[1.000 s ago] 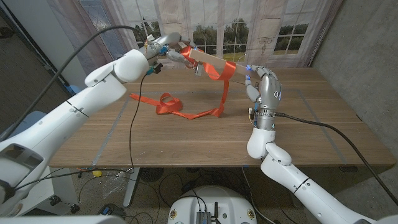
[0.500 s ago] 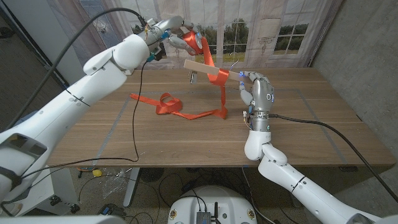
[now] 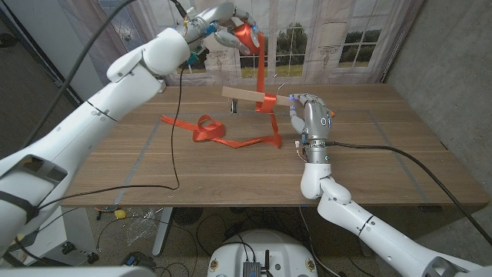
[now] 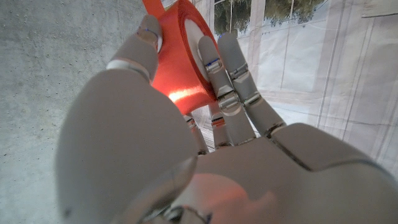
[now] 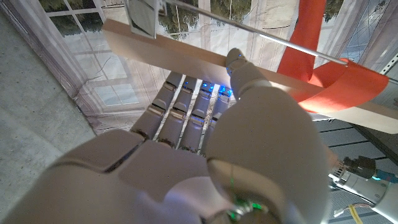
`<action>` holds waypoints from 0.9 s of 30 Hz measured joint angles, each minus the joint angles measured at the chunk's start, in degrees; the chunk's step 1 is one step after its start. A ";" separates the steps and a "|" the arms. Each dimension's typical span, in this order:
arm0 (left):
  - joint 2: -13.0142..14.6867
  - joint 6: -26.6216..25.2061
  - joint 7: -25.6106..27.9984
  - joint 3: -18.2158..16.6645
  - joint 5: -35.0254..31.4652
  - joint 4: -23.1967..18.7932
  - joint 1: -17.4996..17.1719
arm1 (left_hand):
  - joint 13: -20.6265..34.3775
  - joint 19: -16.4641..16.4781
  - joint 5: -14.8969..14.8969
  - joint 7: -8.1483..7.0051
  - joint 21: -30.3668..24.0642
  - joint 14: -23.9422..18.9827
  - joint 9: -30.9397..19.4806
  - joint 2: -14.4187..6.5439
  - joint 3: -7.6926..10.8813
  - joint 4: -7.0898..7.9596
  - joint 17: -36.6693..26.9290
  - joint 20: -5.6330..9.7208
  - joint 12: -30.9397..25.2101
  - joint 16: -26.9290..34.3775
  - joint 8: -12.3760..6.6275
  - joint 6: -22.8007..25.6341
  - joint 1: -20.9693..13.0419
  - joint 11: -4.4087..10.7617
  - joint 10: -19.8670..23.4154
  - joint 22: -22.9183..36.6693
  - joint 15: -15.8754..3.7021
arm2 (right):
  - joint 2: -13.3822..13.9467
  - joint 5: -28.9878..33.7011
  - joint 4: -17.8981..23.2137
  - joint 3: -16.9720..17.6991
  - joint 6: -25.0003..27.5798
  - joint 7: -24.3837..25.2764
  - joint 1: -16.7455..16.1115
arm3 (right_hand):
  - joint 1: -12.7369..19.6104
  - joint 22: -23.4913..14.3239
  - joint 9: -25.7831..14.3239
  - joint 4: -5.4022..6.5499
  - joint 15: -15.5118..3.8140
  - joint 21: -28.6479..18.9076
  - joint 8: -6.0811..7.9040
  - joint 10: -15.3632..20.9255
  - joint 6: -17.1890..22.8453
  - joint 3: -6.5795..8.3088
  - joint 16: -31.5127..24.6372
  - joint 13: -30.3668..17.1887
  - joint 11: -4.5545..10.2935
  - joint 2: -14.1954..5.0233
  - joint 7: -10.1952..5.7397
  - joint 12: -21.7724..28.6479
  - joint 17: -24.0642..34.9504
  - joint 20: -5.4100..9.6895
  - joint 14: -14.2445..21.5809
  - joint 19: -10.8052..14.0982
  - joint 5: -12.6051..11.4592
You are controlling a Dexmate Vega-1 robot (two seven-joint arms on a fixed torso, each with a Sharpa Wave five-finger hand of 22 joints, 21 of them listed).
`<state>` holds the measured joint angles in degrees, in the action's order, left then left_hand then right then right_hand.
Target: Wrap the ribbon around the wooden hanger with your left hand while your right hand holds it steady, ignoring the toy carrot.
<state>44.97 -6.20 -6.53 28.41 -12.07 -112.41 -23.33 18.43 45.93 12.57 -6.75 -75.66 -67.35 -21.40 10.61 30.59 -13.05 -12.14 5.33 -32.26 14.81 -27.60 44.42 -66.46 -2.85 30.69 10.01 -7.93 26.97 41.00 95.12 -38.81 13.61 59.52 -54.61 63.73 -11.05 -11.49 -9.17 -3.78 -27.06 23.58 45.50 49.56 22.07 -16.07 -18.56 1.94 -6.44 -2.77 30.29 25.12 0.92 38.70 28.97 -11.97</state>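
Left hand: the left hand (image 3: pixel 223 17) is raised high above and left of the wooden hanger (image 3: pixel 254 96), fingers clamped around a roll of the ribbon (image 3: pixel 260 65); the left wrist view shows the red roll pinched between thumb and fingers (image 4: pixel 227 74)
Ribbon: a taut red strip drops from the roll to the hanger, loops around the bar, then trails in loose coils across the table (image 3: pixel 384 169), left of the hanger
Hanger: held above the table, roughly level
Right hand: the right hand (image 3: pixel 311 121) stands upright at the hanger's right end, fingers closed on the bar
Risk: the taut pull may tip the hanger or slide the loop off the free end; slack coils could snag
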 measured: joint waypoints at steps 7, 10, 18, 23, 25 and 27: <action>-1.07 1.34 0.50 0.01 -0.51 0.07 1.03 | 0.00 0.00 0.00 0.00 0.00 0.07 0.00 0.00 0.20 -0.14 0.16 0.00 -0.10 0.00 0.04 0.00 0.00 0.00 0.01 -0.04 -0.07 | 0.10 -0.40 -0.87 -0.93 0.25 -0.29 0.80 | 0.00 0.00 0.00 0.00 0.00 0.00 0.00 0.00 0.00 0.00 0.00 0.01 0.00 0.00 0.00 -0.14 0.00 0.00 0.00 0.00 0.00; -1.45 2.95 1.18 0.01 -1.20 0.07 1.36 | 0.00 0.00 0.00 0.00 0.00 0.08 0.00 0.00 0.20 -0.14 0.16 0.00 -0.10 0.00 0.28 0.01 0.00 0.00 0.01 -0.16 -0.08 | 0.01 -0.67 -1.91 -1.70 0.27 -0.38 1.70 | 0.00 0.00 0.00 0.00 0.00 0.00 0.00 0.00 0.00 0.00 0.00 0.00 0.00 0.00 0.00 -0.17 0.00 0.00 0.00 0.00 0.01; -2.46 6.21 1.72 -0.70 -0.71 0.05 1.79 | 0.00 0.01 -0.02 0.00 0.00 0.10 0.00 0.00 0.20 -0.14 0.16 0.00 -0.09 0.00 0.39 0.01 0.00 0.00 0.01 -0.16 -0.10 | -0.86 -1.84 -3.60 -2.27 0.76 -0.39 3.00 | 0.00 0.00 0.00 0.00 -0.21 0.00 0.00 0.00 0.00 0.00 0.27 0.06 0.00 0.00 0.00 0.02 0.00 0.00 0.21 0.00 0.05; -2.81 8.42 1.51 -1.12 0.62 -0.15 1.78 | 0.00 0.00 -0.09 0.01 0.00 0.09 0.00 0.00 0.20 -0.14 0.01 0.00 -0.09 0.00 0.44 0.44 0.00 0.06 0.09 -0.15 -0.09 | -1.45 -2.57 -4.59 -2.39 1.18 -0.39 3.86 | 0.00 0.00 0.00 0.00 -0.01 0.00 0.00 0.00 0.00 0.00 0.45 0.16 0.00 0.00 0.00 0.02 0.00 0.00 0.42 0.00 0.06; -2.97 9.75 0.89 -1.37 1.80 -0.28 1.59 | 0.00 0.00 -0.13 0.01 0.00 0.09 0.00 0.24 0.20 -0.14 0.00 -0.01 -0.09 0.00 0.44 0.45 -0.24 0.07 0.10 -0.15 -0.09 | -1.78 -2.98 -5.12 -2.44 1.41 -0.36 4.42 | 0.00 0.00 0.00 0.00 -0.02 0.00 0.00 0.00 0.00 0.00 0.45 0.16 0.00 0.00 0.00 0.02 -0.01 0.00 0.42 0.00 0.06; -3.03 10.60 0.37 -1.50 2.69 -0.35 1.41 | 0.00 0.00 -0.13 0.01 0.00 0.08 -0.10 0.24 0.20 -0.14 0.00 -0.01 -0.08 0.00 0.44 0.45 -0.24 0.00 0.17 -0.15 -0.08 | -2.04 -3.31 -5.52 -2.47 1.71 -0.34 4.85 | 0.00 0.00 0.00 0.00 -0.01 0.00 0.00 0.00 0.00 0.00 0.45 0.16 0.00 0.00 0.00 0.02 -0.01 0.00 0.42 0.00 0.07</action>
<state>41.94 4.40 -6.16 26.91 -9.38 -112.76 -21.92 18.43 45.93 12.44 -6.74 -75.66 -67.27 -21.49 10.85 30.79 -13.19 -12.14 5.33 -32.34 14.81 -27.16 44.87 -66.70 -2.85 30.86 9.86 -8.02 24.93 37.70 89.60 -41.28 15.32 59.17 -49.76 63.73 -11.05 -11.49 -9.18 -3.79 -27.06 23.58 45.50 49.56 22.07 -15.62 -18.41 1.93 -6.44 -2.78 30.31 25.11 0.92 39.11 28.97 -11.90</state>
